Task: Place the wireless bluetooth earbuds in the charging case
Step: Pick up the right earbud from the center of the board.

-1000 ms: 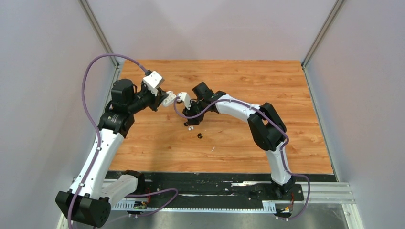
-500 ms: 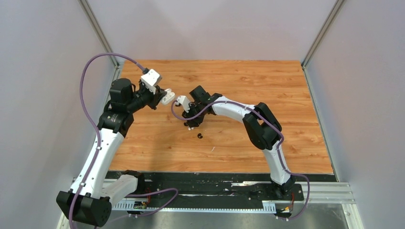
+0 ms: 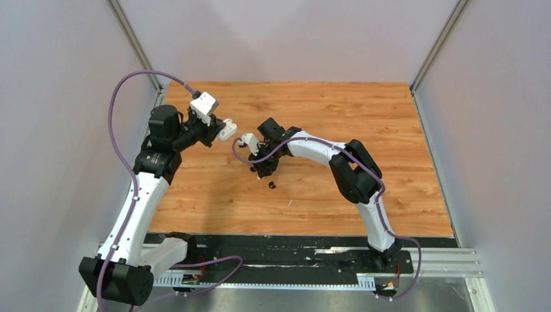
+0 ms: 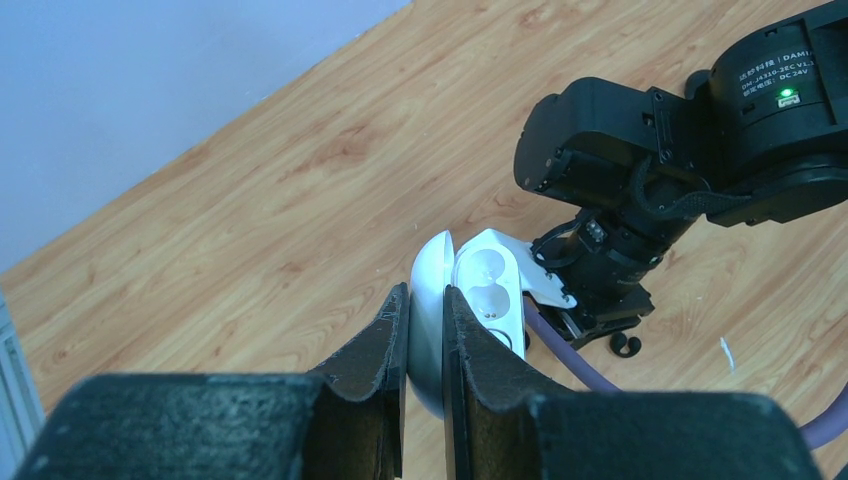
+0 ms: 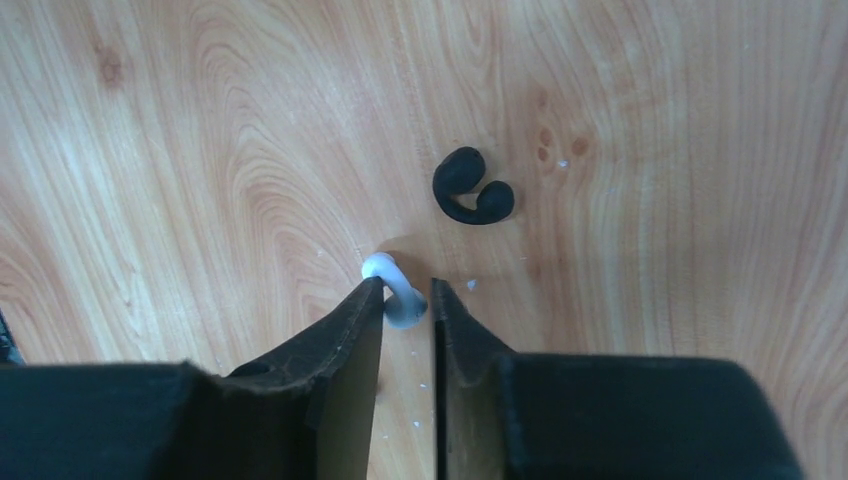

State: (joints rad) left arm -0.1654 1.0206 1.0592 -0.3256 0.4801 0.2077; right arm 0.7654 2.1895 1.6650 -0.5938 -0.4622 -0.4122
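Wood-grain tabletop (image 3: 338, 110) inside pale walls; the two arms met toward its 10 o'clock quarter. Left gripper (image 4: 425, 298) was pressed onto the lid of the white charging case (image 4: 487, 285), holding it aloft and hinged open. Both wells showed bare and faced the other arm. This was judged a presenting hold, so that an earbud could be set in from above.

Right gripper (image 5: 407, 290) pointed down at a slant, jaws pinching a white earbud (image 5: 381, 268) at the table surface; whether it had left the wood could not be told. Black earbud (image 5: 470, 190) lay loose at 1 o'clock of it, apart. Overhead, the case hung near, at 10 o'clock of the right gripper. Another black earbud was seen near the right gripper. Judged step: pick-up, with insertion not yet begun.
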